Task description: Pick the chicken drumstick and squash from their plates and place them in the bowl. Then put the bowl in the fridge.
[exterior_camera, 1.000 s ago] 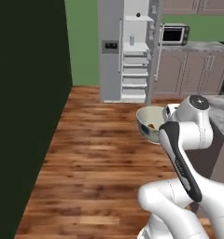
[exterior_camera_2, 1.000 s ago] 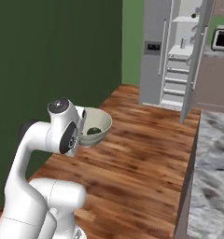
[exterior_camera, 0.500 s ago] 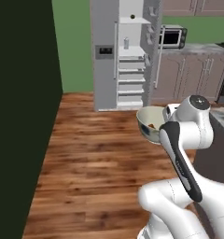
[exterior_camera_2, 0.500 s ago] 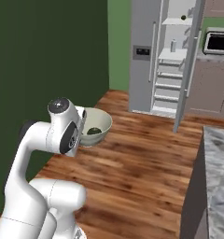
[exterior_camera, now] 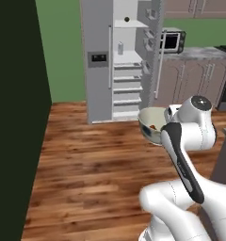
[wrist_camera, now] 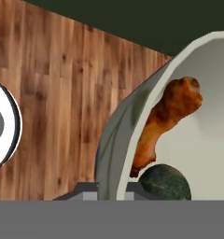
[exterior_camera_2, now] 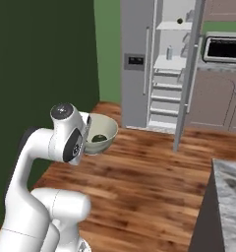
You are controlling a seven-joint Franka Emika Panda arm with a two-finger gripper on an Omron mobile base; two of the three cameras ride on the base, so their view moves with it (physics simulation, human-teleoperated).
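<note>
- One bowl (exterior_camera: 150,123), cream.
- One drumstick (wrist_camera: 167,121) in the bowl.
- One squash (wrist_camera: 164,184), dark green, in the bowl beside the drumstick.
- One fridge (exterior_camera: 122,61), one of its two doors open.
- Two long bar handles on the fridge doors.
- One dispenser panel (exterior_camera: 97,59) on the shut door.
- One microwave (exterior_camera_2: 222,48) on the counter.
- Two small items on the fridge shelves: a dark round one (exterior_camera: 127,19) high up, a pale jar (exterior_camera: 120,47) lower.
- One robot arm (exterior_camera: 188,141).
</note>
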